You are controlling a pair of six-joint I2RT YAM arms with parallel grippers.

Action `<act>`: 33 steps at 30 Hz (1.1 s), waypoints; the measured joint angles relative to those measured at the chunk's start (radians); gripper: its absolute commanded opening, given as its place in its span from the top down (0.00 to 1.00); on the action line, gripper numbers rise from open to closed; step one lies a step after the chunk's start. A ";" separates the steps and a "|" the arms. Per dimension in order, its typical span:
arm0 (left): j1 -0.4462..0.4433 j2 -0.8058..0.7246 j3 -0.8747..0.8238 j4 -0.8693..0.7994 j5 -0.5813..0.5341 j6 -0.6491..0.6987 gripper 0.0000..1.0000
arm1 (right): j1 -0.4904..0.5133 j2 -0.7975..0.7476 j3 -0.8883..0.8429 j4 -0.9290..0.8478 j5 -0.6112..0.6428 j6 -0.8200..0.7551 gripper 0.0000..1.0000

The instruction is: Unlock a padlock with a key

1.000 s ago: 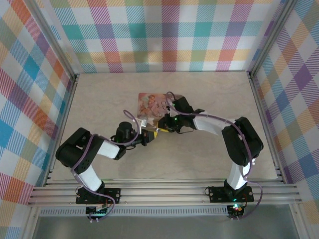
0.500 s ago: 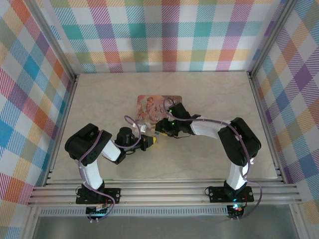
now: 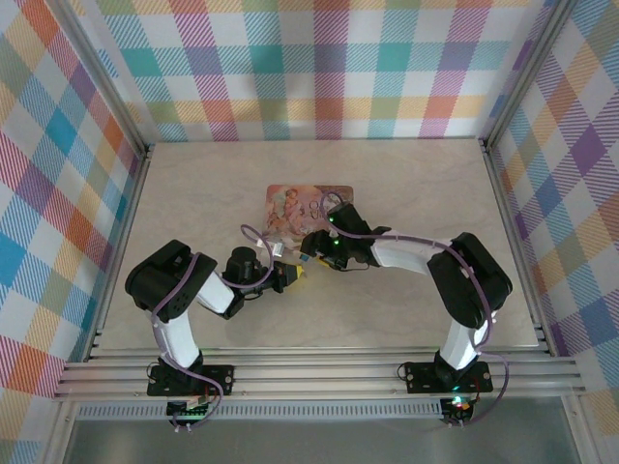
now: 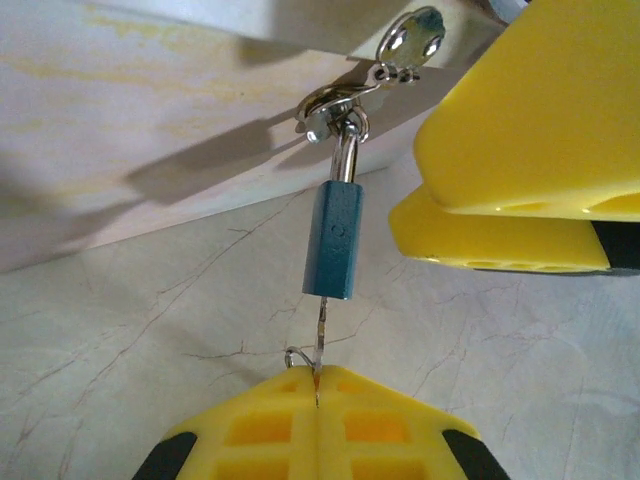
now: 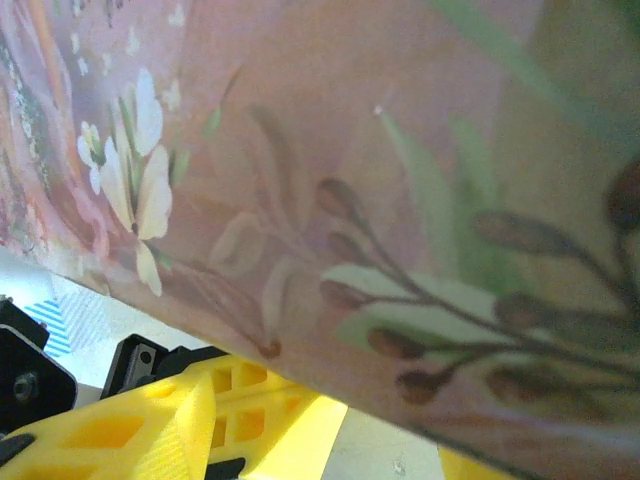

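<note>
The pale marbled surface (image 3: 193, 193) is enclosed by plaid walls (image 3: 329, 68) of many colours, with metal rails (image 3: 319, 372) along the near edge. A pink illustrated tin (image 3: 300, 201) lies near the middle. The blue padlock (image 4: 333, 240) is hooked by its shackle to a silvery ring (image 4: 335, 100) at the tin's edge. The left end effector (image 4: 316, 385) is closed tight on the key (image 4: 320, 335), which sits in the padlock's bottom. The right end effector (image 3: 311, 249) is just beside the tin; it stands partly open.

Robot lab test cell, marble-look tabletop (image 3: 193, 193) boxed by pastel plaid walls (image 3: 319, 68) on three sides, aluminium frame posts (image 3: 100, 72) at its back corners, slotted aluminium rails (image 3: 319, 372) along its near edge, two robot arms (image 3: 455, 290) bolted there.
</note>
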 measured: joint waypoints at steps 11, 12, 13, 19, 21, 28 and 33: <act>0.000 -0.004 0.000 -0.007 -0.006 -0.002 1.00 | 0.025 0.016 0.000 0.041 0.068 0.050 0.44; 0.000 -0.004 0.000 -0.007 -0.006 -0.004 1.00 | 0.026 0.019 0.000 0.047 0.072 0.051 0.44; 0.000 -0.004 0.000 -0.007 -0.006 -0.005 1.00 | 0.026 0.021 0.000 0.054 0.077 0.052 0.44; 0.000 -0.004 0.002 -0.007 -0.003 -0.027 1.00 | 0.039 0.037 0.000 0.092 0.103 0.070 0.44; 0.000 -0.004 0.003 -0.008 0.002 -0.035 1.00 | 0.042 0.042 0.000 0.106 0.111 0.073 0.44; 0.000 -0.006 0.014 -0.030 0.022 -0.068 1.00 | 0.053 0.054 -0.006 0.151 0.124 0.085 0.45; 0.000 -0.026 0.015 -0.054 0.029 -0.084 1.00 | 0.055 0.054 -0.008 0.156 0.129 0.085 0.51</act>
